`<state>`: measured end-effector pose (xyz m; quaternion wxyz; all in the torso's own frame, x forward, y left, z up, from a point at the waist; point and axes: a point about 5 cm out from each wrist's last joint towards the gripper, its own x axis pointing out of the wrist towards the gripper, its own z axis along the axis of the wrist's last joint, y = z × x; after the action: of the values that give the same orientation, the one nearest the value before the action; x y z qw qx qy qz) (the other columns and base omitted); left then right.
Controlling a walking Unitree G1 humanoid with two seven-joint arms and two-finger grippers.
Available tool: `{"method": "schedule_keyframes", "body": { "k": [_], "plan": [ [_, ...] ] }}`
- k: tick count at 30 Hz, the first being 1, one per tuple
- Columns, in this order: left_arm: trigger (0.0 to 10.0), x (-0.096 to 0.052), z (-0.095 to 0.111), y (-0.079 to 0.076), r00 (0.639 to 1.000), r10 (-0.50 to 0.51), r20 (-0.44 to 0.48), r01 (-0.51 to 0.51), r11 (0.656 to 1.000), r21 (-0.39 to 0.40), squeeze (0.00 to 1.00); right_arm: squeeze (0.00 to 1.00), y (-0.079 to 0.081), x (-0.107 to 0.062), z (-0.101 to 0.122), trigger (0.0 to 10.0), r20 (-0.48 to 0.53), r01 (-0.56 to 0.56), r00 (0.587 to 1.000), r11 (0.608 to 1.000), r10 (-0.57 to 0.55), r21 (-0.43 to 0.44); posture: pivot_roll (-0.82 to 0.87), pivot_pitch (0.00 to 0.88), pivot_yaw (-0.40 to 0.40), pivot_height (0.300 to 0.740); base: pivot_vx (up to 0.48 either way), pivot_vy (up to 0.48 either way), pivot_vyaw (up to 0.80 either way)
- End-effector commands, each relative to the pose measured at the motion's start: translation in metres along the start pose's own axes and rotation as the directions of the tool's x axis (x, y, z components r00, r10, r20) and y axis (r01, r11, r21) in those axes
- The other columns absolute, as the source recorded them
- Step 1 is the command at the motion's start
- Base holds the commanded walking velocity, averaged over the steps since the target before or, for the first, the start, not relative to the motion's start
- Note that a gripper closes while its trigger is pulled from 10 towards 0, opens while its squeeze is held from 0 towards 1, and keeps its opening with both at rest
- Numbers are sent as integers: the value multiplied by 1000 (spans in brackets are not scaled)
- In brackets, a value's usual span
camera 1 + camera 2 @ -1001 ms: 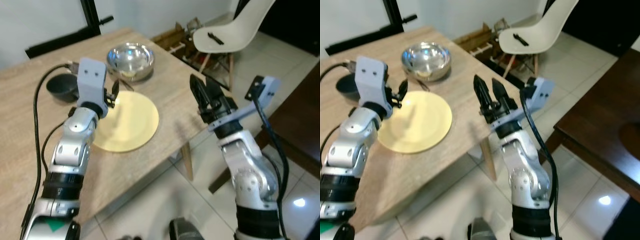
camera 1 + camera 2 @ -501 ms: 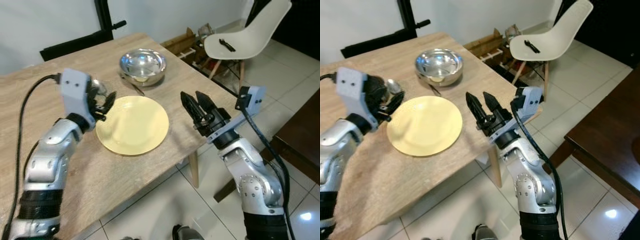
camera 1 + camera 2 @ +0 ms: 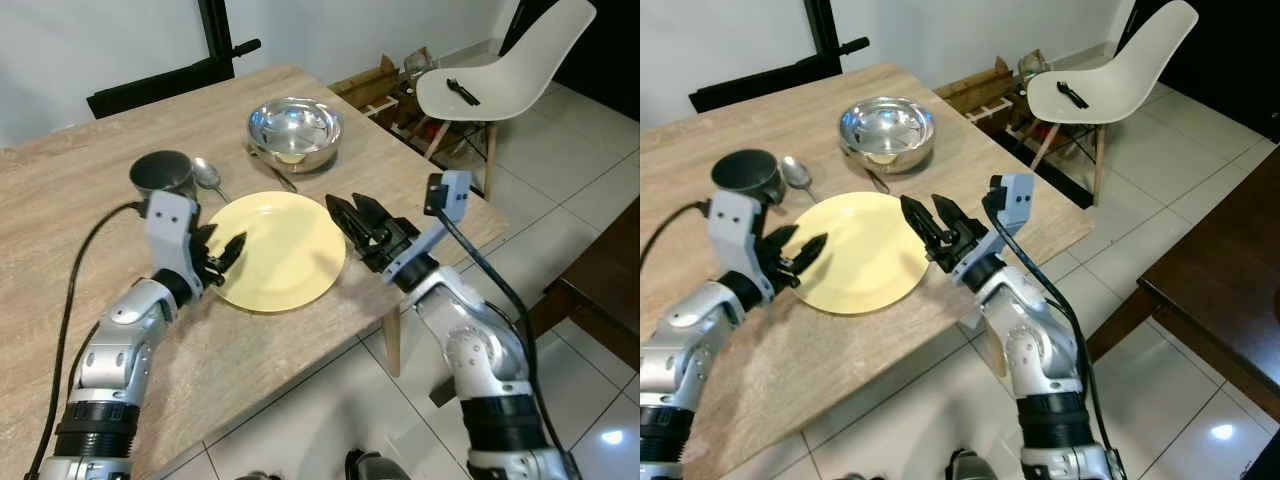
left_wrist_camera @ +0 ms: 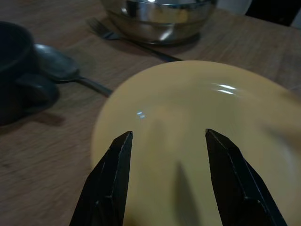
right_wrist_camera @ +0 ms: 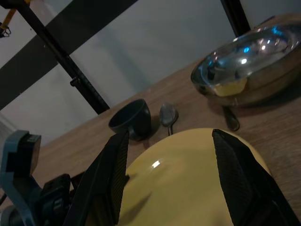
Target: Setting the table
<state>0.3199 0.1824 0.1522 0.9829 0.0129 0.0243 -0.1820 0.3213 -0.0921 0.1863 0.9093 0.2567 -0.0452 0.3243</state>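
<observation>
A yellow plate (image 3: 275,250) lies near the front edge of the wooden table (image 3: 80,200). My left gripper (image 3: 222,252) is open and low over the plate's left rim; the left wrist view looks across the plate (image 4: 197,122) between the two black fingers (image 4: 110,183). My right gripper (image 3: 350,215) is open at the plate's right rim, pointing across it. Behind the plate stand a steel bowl (image 3: 295,130) and a dark cup (image 3: 162,175). A spoon (image 3: 208,175) lies beside the cup and a fork (image 3: 270,172) lies in front of the bowl.
The table's corner and edge run just right of my right arm, with tiled floor below. A white chair (image 3: 500,75) stands at the back right beside a wooden rack (image 3: 385,90). Dark wooden furniture (image 3: 600,300) is at the far right. A black stand (image 3: 215,40) rises behind the table.
Both grippers have dropped and closed in on the plate, one from each side. The left arm no longer covers the cup and spoon. The camera has also shifted.
</observation>
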Motion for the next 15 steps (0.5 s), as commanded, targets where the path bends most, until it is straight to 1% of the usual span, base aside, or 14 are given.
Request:
{"method": "schedule_keyframes", "body": {
  "k": [1, 2, 3, 5, 6, 9, 11, 13, 15],
  "plan": [
    [10000, -5, -14, 3, 999, 8, -47, -8, 1000, 9, 0, 0, -3, 4, -1, 10000, 14, 1, 1000, 999, -1, 40, -53, 82, 46, 740, 0, 0, 0],
    [10000, -10, -22, 3, 997, 9, -73, -8, 1000, 14, 0, 0, -4, 6, -2, 10000, 18, -2, 1000, 998, 1, 70, -48, 86, 46, 740, 0, 0, 0],
    [10000, -10, -22, 3, 997, 9, -73, -8, 1000, 14, 0, 0, -4, 6, -2, 10000, 18, -2, 1000, 998, 1, 70, -48, 86, 46, 740, 0, 0, 0],
    [10000, -22, -40, 5, 991, 28, -131, -24, 999, 34, 0, 0, -4, 9, -4, 10000, 19, -18, 1000, 992, 16, 125, -40, 87, 42, 740, 0, 0, 0],
    [10000, -22, -40, 5, 991, 28, -131, -24, 999, 34, 0, 0, -4, 9, -4, 10000, 19, -18, 1000, 992, 16, 125, -40, 87, 42, 740, 0, 0, 0],
    [10000, -33, -60, 3, 981, 36, -192, -27, 998, 53, 0, 0, -1, 10, -8, 10000, 12, -53, 999, 984, 52, 172, -40, 87, 42, 740, 0, 0, 0],
    [10000, -38, -71, 0, 972, 41, -230, -25, 997, 73, 0, 0, 2, 11, -12, 10000, 1, -73, 997, 982, 74, 173, -43, 93, 43, 740, 0, 0, 0],
    [10000, -40, -75, -1, 969, 48, -241, -29, 996, 82, 0, 0, 4, 11, -12, 10000, -1, -80, 997, 982, 82, 172, -43, 93, 43, 740, 0, 0, 0],
    [10000, -42, -80, 0, 963, 86, -254, -61, 993, 105, 0, 0, 8, 12, -10, 10000, 8, -104, 994, 979, 105, 177, -50, 94, 44, 740, 0, 0, 0]
  ]
}}
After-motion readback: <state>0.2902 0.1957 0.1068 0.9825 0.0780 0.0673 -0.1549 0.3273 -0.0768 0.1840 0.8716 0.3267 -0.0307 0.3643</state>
